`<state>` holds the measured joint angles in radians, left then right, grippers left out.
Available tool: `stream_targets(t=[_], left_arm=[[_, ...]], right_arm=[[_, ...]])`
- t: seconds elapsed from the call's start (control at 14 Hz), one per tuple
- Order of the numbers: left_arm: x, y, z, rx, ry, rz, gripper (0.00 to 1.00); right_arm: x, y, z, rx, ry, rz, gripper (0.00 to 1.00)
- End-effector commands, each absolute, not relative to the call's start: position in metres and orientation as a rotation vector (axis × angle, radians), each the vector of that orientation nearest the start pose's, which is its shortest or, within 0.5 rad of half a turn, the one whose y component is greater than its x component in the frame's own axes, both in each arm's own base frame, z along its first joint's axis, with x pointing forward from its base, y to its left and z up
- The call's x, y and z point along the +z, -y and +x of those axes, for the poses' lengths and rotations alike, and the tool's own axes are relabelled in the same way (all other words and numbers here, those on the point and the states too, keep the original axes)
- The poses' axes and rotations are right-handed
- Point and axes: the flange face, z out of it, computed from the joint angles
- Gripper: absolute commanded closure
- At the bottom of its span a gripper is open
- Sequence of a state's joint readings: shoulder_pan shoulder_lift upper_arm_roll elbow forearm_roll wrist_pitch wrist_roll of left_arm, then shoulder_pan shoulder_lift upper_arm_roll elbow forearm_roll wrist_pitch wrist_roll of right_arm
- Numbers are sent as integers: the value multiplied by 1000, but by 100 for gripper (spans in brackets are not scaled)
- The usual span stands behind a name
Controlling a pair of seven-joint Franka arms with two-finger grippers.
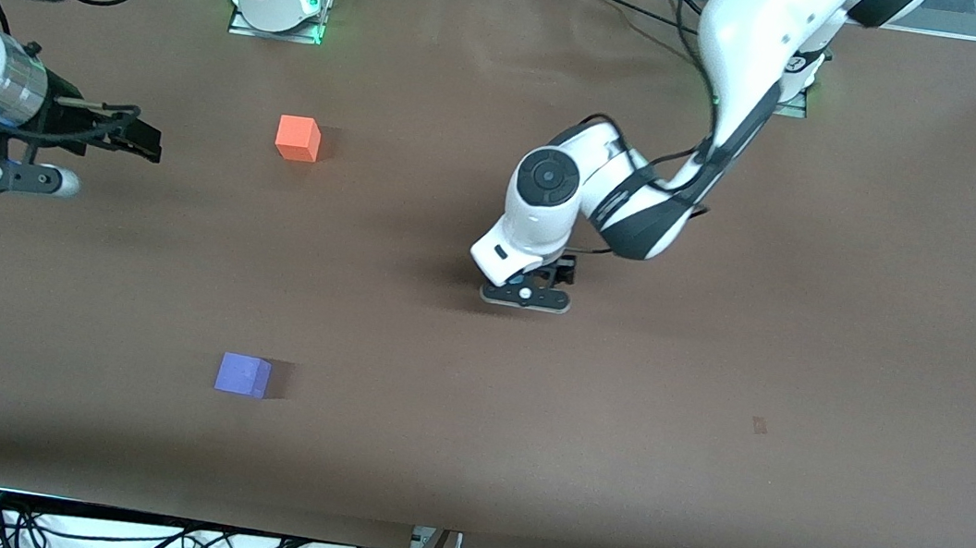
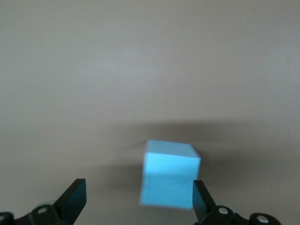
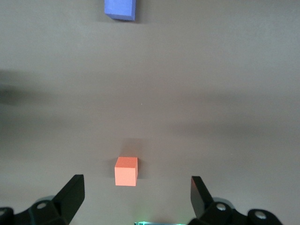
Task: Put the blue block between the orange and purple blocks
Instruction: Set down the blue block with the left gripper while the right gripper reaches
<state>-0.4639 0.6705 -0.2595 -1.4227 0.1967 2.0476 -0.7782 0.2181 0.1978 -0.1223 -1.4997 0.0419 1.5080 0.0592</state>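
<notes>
My left claw hung low over the middle of the brown surface, wrist bent down, fingers spread wide and gripping nothing. The blue block sat on the surface between them, next to one finger. My right claw waited, also wide open and empty, at the right arm's end. The orange block lay farther from the front camera than the purple block, both well apart from the blue one.

Brown table: blue block between left gripper fingers; orange block, purple block well apart from it.
</notes>
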Motion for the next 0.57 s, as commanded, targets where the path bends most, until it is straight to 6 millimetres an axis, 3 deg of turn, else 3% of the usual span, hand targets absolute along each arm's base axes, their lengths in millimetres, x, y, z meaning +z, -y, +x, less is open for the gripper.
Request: stream_targets(t=[0.0, 0.07, 0.21, 0.36, 0.5], left_arm=[[394, 374, 578, 38, 36, -3034, 0], [413, 353, 580, 64, 52, -3006, 0], [436, 316, 586, 98, 105, -2961, 0], [458, 272, 599, 115, 63, -2972, 0], [483, 224, 610, 109, -37, -2983, 0]], right_arm=[[506, -72, 609, 387, 76, -3122, 0], [502, -72, 611, 382, 77, -3117, 0], [494, -91, 613, 376, 100, -3071, 0], [472, -122, 616, 384, 124, -3053, 0], [445, -177, 621, 345, 52, -3026, 0]])
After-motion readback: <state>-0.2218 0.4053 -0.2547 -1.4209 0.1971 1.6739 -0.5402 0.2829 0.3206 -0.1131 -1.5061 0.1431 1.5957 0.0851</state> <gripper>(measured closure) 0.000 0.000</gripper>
